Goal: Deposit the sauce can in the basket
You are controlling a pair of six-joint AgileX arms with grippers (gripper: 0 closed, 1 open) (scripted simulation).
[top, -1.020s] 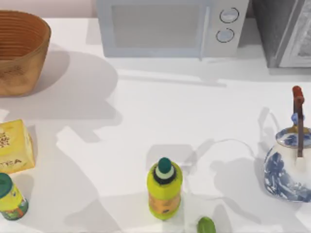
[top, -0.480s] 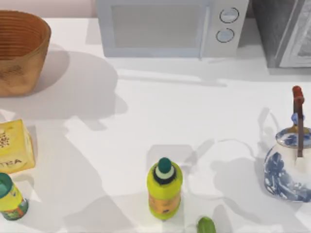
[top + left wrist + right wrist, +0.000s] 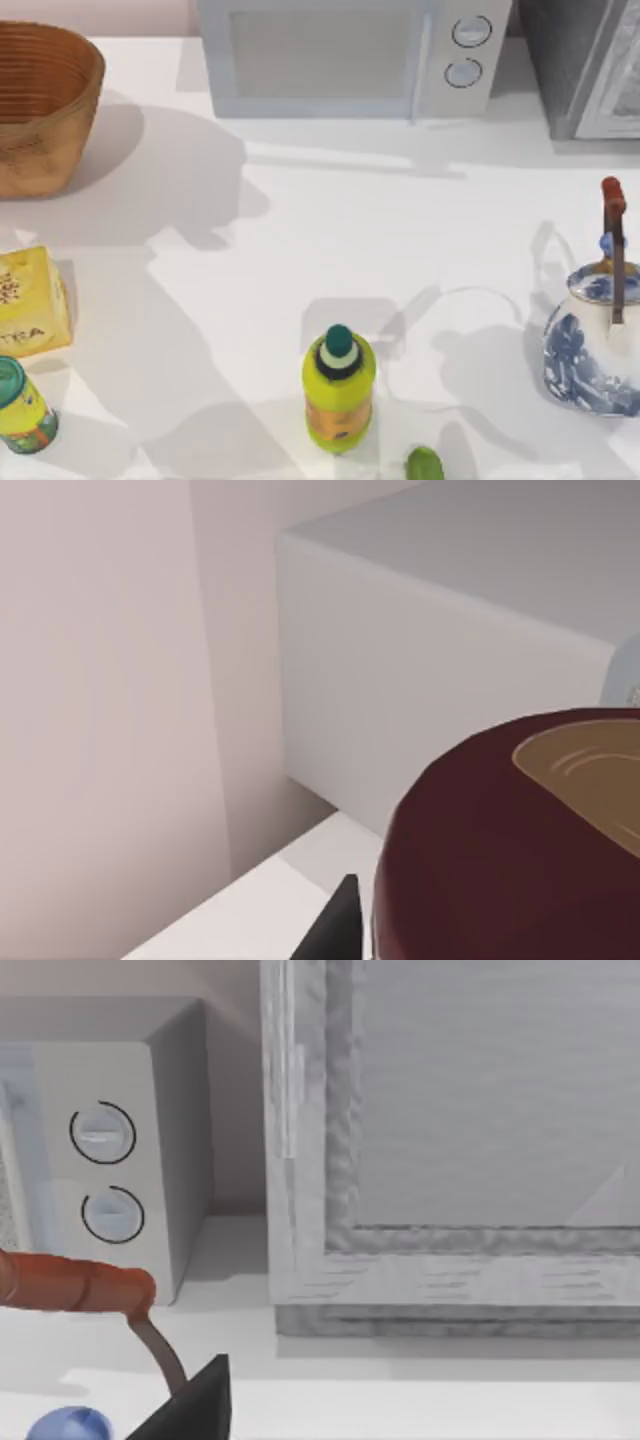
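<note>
L arm carried the load: the sauce can [image 3: 520, 850] sat close under the left wrist cam, maroon top up and off the table [image 3: 330, 240]. One dark finger [image 3: 335, 932] of the left gripper [image 3: 400, 935] lay just beside its wall. I judged the jaws were pinching the can, since nothing else could have kept it aloft. It was prob. held high to clear the basket [image 3: 45, 105] rim, far left, not yet reached. The microwave [image 3: 420, 710] stood just beyond the can.

Right gripper [image 3: 195, 1410] was parked far right by the teapot [image 3: 595, 335] handle; grip state: can't tell.

Vs 1 s before, the big shadow [image 3: 150, 330] on the table's left had grown and spread rightward. The tea box [image 3: 30, 300], yellow-green bottle [image 3: 338, 390], teapot and basket hadn't shifted.
</note>
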